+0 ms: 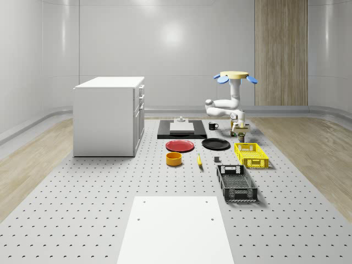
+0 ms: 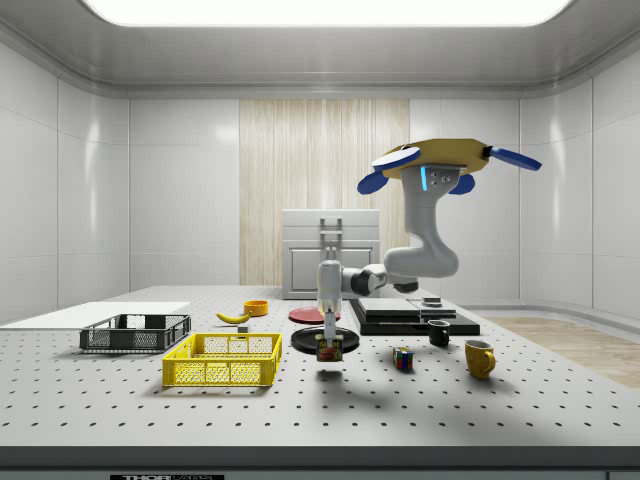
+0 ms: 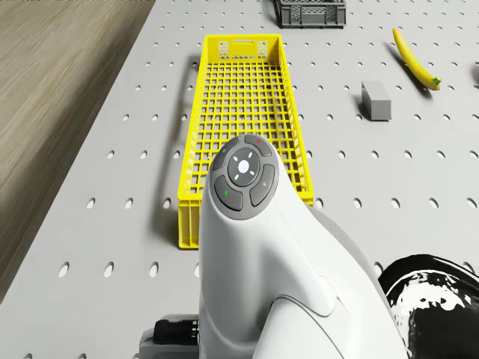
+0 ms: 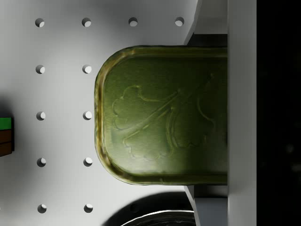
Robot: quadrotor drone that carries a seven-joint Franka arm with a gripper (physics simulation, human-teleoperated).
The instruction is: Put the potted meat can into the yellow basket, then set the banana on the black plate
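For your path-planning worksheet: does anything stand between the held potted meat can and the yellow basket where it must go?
Nothing visible does. The gripper holds the green-topped potted meat can just above the table beside the yellow wire basket, with only bare perforated tabletop between them. The drone hovers above.

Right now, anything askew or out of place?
Nothing stands out. The claw holds the potted meat can level above the table, beside the yellow basket; the drone hovers overhead.

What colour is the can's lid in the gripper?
Olive green with an embossed leaf pattern, clearest in the wrist view: potted meat can.
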